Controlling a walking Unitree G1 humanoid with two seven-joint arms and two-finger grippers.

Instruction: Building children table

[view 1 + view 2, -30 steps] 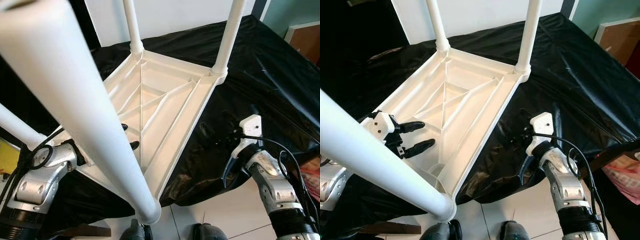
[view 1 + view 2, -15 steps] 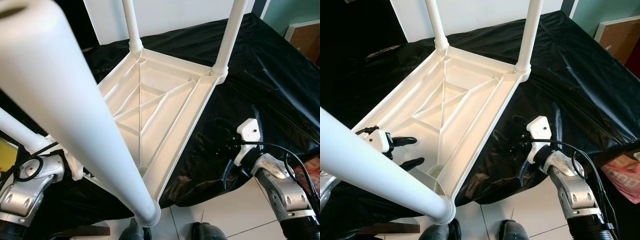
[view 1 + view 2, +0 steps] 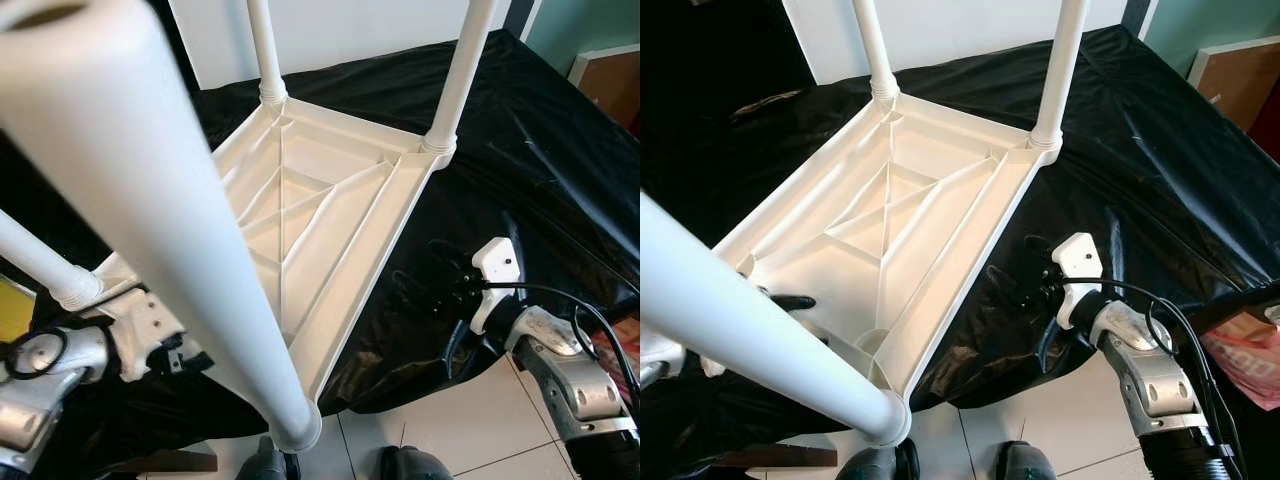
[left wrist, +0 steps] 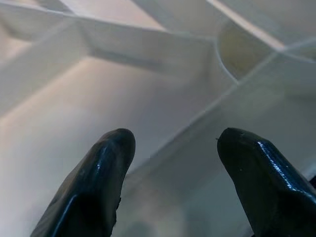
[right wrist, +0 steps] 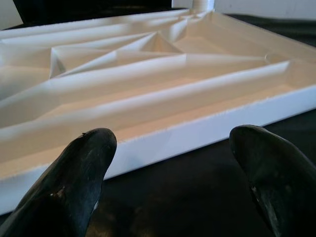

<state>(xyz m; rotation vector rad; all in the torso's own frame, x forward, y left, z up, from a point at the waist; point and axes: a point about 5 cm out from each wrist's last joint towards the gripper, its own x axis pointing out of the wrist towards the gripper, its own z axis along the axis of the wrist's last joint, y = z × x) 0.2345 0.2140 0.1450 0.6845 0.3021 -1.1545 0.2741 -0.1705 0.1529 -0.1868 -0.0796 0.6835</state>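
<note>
Withdrawn since the earlier frame: left gripper (image 4: pixel 170 148), now back at the near left corner of the upturned white children's table (image 3: pixel 330 190), fingers apart over its ribbed underside. Right gripper (image 5: pixel 170 163): fingers spread, just beside the table's right rim. Table lies inverted on black plastic sheet (image 3: pixel 520 150), four legs pointing up; nearest leg (image 3: pixel 150 210) crosses the foreground.

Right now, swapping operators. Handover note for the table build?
Left gripper: open, over the ribbed underside at the near corner, holding nothing.
Right gripper: open, facing the tabletop's right edge, apart from it.
Tabletop: upside down on the black sheet.
Done: four white legs stand in the corner sockets.
Left: cannot tell whether the legs are seated tight; the table is not yet turned upright.
</note>
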